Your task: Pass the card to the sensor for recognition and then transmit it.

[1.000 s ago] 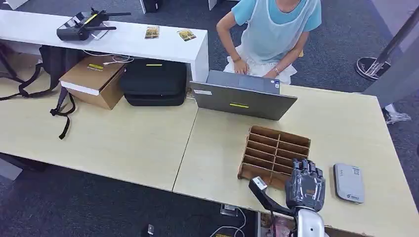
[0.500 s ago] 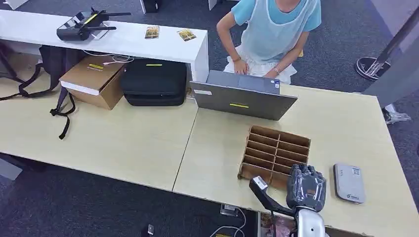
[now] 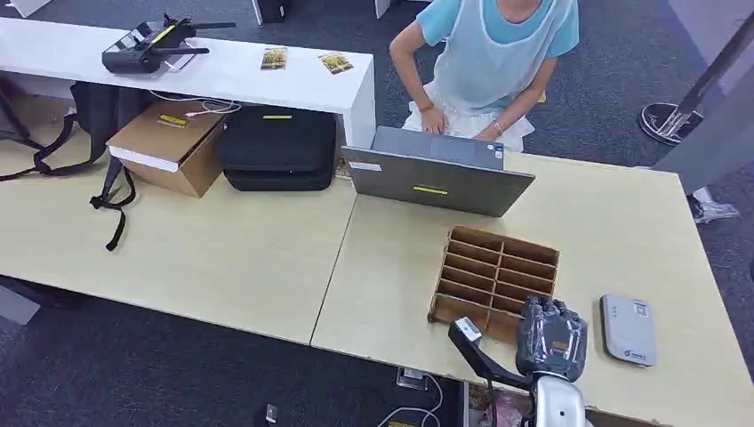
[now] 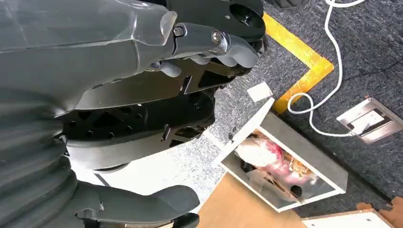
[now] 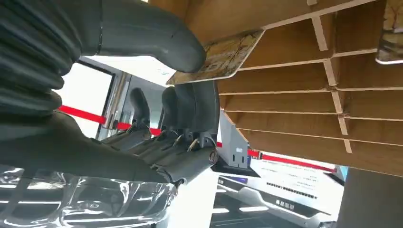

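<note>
A wooden slotted rack [image 3: 493, 280] stands on the light table [image 3: 222, 258], and my right hand [image 3: 551, 338] is at its near right corner. In the right wrist view that hand [image 5: 157, 118] pinches a patterned card [image 5: 216, 59] between thumb and fingers, right in front of the rack's slots [image 5: 294, 95]. Another card [image 5: 392, 33] sits in a slot farther along. The grey card sensor [image 3: 628, 329] lies flat on the table just right of the hand. My left hand [image 4: 142, 95] hangs over the carpet and holds nothing, its fingers apart from the thumb.
A grey laptop [image 3: 436, 173] stands behind the rack, with a person [image 3: 489, 53] seated at it. A black bag [image 3: 277, 147] and a cardboard box [image 3: 169, 142] lie at the far left. Below the left hand run a white cable [image 4: 328, 61] and yellow floor tape [image 4: 299, 52].
My right hand has closed a little at the rack, with the card in it. Nothing else has moved.
</note>
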Controlling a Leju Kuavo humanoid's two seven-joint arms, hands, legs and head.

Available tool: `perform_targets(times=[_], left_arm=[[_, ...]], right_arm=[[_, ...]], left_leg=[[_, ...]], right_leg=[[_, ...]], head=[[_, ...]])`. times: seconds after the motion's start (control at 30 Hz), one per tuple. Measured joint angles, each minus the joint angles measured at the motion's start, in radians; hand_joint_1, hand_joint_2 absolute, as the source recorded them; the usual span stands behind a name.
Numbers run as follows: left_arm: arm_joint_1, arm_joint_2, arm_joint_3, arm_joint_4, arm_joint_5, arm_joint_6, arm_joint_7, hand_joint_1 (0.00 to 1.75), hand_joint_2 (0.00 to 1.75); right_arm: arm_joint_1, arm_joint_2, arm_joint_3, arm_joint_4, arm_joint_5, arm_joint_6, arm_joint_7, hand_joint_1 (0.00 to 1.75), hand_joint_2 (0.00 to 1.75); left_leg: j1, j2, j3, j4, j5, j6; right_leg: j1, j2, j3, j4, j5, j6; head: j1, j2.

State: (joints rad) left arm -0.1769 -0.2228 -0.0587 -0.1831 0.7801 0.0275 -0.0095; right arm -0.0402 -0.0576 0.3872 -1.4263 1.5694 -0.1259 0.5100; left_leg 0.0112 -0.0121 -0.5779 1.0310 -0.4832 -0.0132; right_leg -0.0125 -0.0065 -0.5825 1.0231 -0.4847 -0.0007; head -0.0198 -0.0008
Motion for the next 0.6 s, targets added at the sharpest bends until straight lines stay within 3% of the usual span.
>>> perform_targets(times=[0.17,0.23,0.6], left_arm=[[0.0,0.0,0.0,0.0,0.0,0.0,0.0,0.0,1.75],[0.0,0.0,0.0,0.0,0.0,0.0,0.0,0.0,1.75],[0.0,0.0,0.0,0.0,0.0,0.0,0.0,0.0,1.75]], right_arm=[[0.0,0.0,0.0,0.0,0.0,-0.006,-0.001,1.52,1.75],[0.001,0.0,0.0,-0.004,0.0,-0.02,-0.006,1.73,1.75],[0.002,0.0,0.0,-0.037,0.0,-0.123,-0.025,1.75,1.75]], left_leg=[[0.0,0.0,0.0,0.0,0.0,0.0],[0.0,0.0,0.0,0.0,0.0,0.0],[0.0,0.0,0.0,0.0,0.0,0.0]], right_leg=[[0.0,0.0,0.0,0.0,0.0,0.0],[0.0,0.0,0.0,0.0,0.0,0.0],[0.0,0.0,0.0,0.0,0.0,0.0]], head=[[0.0,0.0],[0.0,0.0],[0.0,0.0]])
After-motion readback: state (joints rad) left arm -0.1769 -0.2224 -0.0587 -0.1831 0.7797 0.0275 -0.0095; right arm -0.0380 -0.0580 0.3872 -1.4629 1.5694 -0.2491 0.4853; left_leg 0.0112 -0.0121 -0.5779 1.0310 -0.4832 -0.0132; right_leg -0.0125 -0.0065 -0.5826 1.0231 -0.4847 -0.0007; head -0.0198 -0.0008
